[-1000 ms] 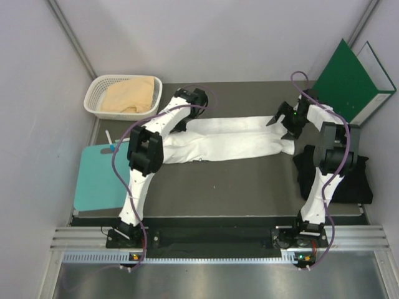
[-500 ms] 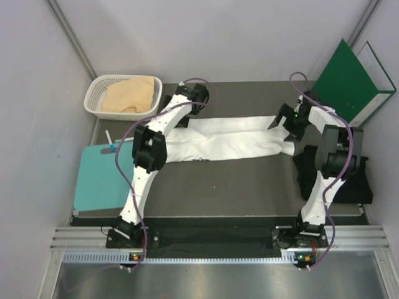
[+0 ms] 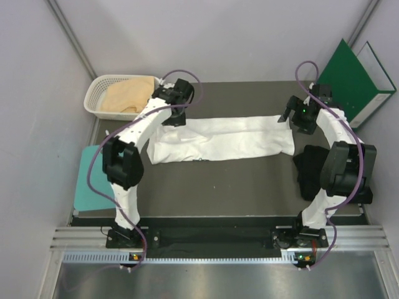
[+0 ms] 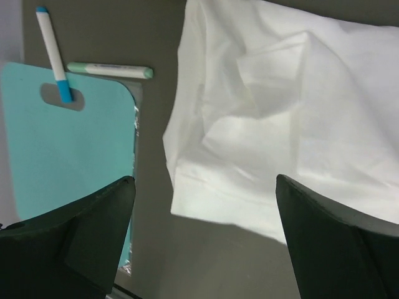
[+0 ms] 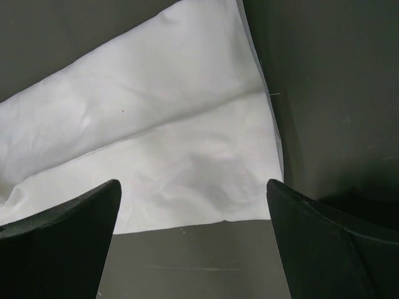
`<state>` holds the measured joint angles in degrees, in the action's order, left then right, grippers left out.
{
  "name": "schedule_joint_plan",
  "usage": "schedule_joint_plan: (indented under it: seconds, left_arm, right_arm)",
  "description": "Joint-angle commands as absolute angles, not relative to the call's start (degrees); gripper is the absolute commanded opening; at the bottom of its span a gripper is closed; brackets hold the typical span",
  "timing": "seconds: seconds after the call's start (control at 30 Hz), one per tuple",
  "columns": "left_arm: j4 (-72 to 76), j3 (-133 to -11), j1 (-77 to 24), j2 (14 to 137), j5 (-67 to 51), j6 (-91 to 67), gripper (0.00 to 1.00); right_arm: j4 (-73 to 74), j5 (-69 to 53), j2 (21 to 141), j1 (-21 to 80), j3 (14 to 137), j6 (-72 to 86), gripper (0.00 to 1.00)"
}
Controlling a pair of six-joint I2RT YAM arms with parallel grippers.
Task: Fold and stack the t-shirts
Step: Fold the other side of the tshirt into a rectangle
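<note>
Dark table (image 3: 218, 180), white t-shirt (image 3: 221, 138) laid folded across its middle, long axis set left to right, left end effector (image 4: 204, 184) and right end effector (image 5: 193, 184) held wide open over opposite ends

**A:** What does the overhead give you?

**B:** I see the white t-shirt (image 3: 221, 138) lying as a long folded band across the mat (image 3: 237, 187). My left gripper (image 3: 173, 118) is at its far left corner and my right gripper (image 3: 293, 118) is at its right end.

**A:** And the others?

**B:** The black t-shirt (image 3: 305, 174) is bunched at the mat's right edge. The tan-peach t-shirt (image 3: 128, 96) is in the white basket (image 3: 100, 84).
</note>
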<state>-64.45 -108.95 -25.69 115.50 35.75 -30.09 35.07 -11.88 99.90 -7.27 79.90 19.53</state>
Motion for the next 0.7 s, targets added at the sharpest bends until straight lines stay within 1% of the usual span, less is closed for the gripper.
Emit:
schedule_joint_plan:
  seconds: [0.0, 0.03, 0.07, 0.13, 0.17, 0.23, 0.37, 0.67]
  left_arm:
    - [-55.12, -99.27, -25.75, 105.49, 21.83, -33.39, 0.83]
    - [-53.19, -97.66, -25.75, 104.77, 20.41, -33.83, 0.49]
    - [-52.13, -96.08, -25.75, 104.16, 19.09, -35.49, 0.0]
    - [-49.59, -91.86, -25.75, 103.27, 15.23, -36.47, 0.0]
    - [-46.18, -90.63, -25.75, 103.62, 14.07, -36.74, 0.0]
    - [-45.09, -89.91, -25.66, 105.02, 12.67, -37.35, 0.0]
    - [-46.23, -93.33, -25.31, 111.77, 12.65, -37.88, 0.0]
    - [-48.52, -101.77, -24.26, 121.02, 16.35, -37.53, 0.0]
  right_arm:
    - [33.49, -10.98, 100.02, -7.12, 80.07, 19.25, 1.0]
    - [33.31, -11.42, 100.19, -7.03, 80.16, 19.42, 1.0]
    - [33.22, -11.69, 100.37, -7.03, 80.16, 19.34, 1.0]
    - [33.4, -12.04, 100.55, -6.94, 80.24, 19.34, 1.0]
    - [33.4, -12.13, 100.46, -6.94, 80.16, 19.34, 0.99]
    - [33.31, -12.48, 100.28, -6.94, 79.72, 19.25, 1.0]
    - [33.4, -13.01, 99.76, -6.94, 78.93, 19.16, 1.0]
    - [33.4, -13.27, 99.84, -7.03, 78.75, 19.25, 1.0]
